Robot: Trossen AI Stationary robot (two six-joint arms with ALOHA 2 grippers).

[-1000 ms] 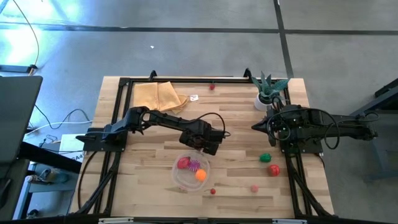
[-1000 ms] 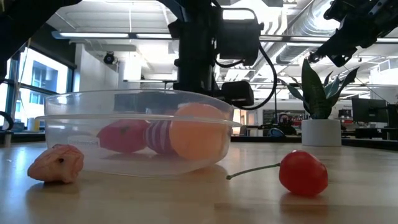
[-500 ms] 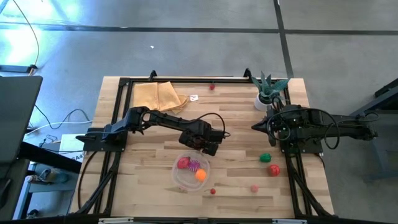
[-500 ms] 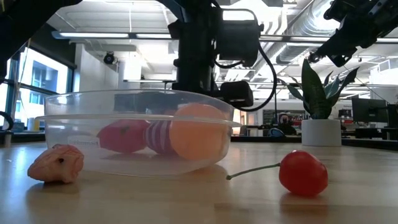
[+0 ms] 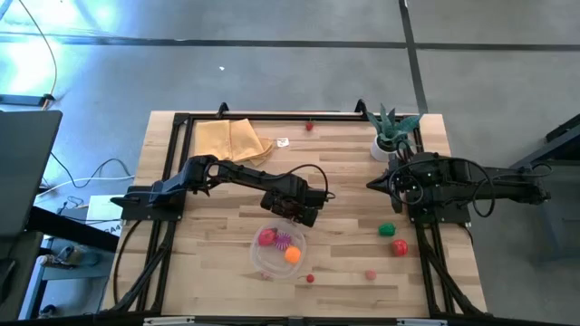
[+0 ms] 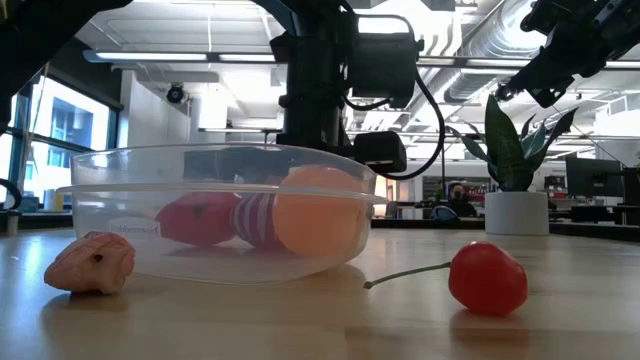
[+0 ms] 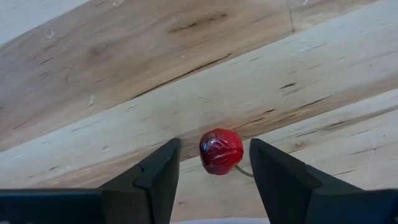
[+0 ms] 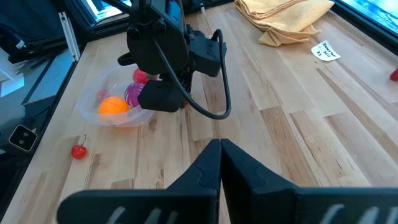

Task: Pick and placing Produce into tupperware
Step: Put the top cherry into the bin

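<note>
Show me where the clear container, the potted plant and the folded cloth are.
clear container (image 5: 263, 259): high view, its bare near rim.
potted plant (image 5: 387, 146): high view, its white pot.
folded cloth (image 5: 228, 138): high view, its middle.

We are looking down on a grey concrete floor (image 5: 299, 72) surrounding the wooden table (image 5: 344, 172), with a dark seam running toward one o'clock. At table height, we are seeing ceiling ducts (image 6: 470, 30), strip lights and bright windows (image 6: 40, 130) at nine o'clock.
</note>
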